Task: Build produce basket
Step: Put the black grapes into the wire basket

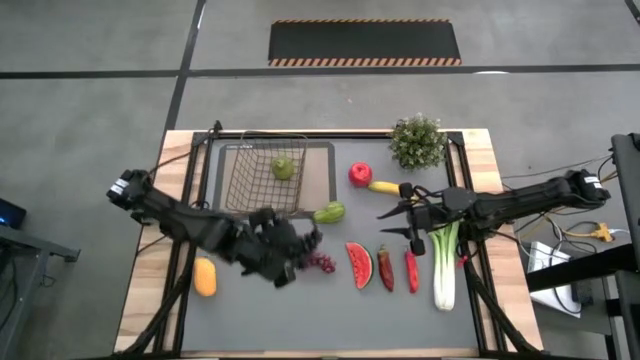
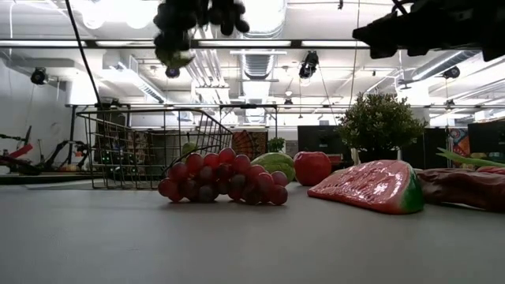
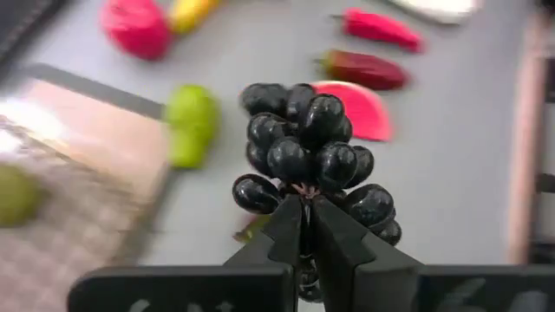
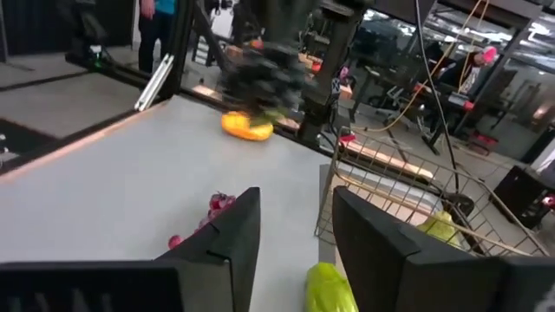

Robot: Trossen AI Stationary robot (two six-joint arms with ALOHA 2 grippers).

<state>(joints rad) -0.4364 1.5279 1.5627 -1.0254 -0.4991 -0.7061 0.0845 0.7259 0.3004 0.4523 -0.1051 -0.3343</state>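
At table centre, left arm: left end effector (image 1: 290,262) hangs above the grey surface with its fingers closed on the stem of the dark grapes (image 3: 314,156), lifted clear of the table.
Right arm: right end effector (image 1: 392,222) reaches in from 3 o'clock, just beside the banana (image 1: 384,187); its fingers (image 4: 227,234) stand parted with nothing between them.
Basket (image 1: 263,178): dark wire mesh, at about 11 o'clock on the table (image 1: 330,320), resting on the tan mat (image 1: 322,170); one green pear (image 1: 284,167) lies inside.
Second green pear (image 1: 330,212): on the table just beside the mat's near corner, outside the basket.
Purple grapes (image 2: 223,178): on the table close to the left end effector, toward 6 o'clock of the basket.
Watermelon slice (image 1: 359,265): right of the purple grapes, followed by two red chilies (image 1: 398,270).
Leek (image 1: 445,262): lying lengthwise at 4 o'clock, under the right arm.
Red apple (image 1: 360,174): at 1 o'clock, touching the banana's end.
Orange fruit (image 1: 205,277): at 8 o'clock, near the table's left edge.
Potted plant (image 1: 418,142): at 1 o'clock, by the far edge.
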